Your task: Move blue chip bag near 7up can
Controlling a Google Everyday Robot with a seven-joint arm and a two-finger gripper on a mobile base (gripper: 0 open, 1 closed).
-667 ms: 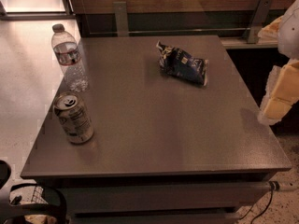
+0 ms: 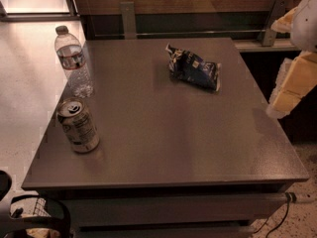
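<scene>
Very little is being changed between the picture taken a moment earlier and this one. The blue chip bag is being left lying on the grey table, toward its far right part, crumpled, its long side running from upper left to lower right. The 7up can is being kept upright near the table's front left corner. A clear plastic water bottle is being kept standing just behind it, by the left edge. Bag and can are being seen in the same places as before, well apart, with a wide stretch of table top between them.

The gripper is being held off the table's right edge, partly cut by the frame and well apart from the bag, to the bag's right. Against the earlier picture it is being shifted only slightly. Whether it is released or clenched cannot be told from this view. The bag is not being grasped by it, since the bag is lying free on the table.

For the task this is judged to mean that the reach is only being started: the bag is already being approached, but not yet lifted. The next move is judged to call for the gripper to be brought leftward and down over the bag. The bag is then to be carried toward the front left and set down near the can, without the can or the bottle being knocked.
</scene>
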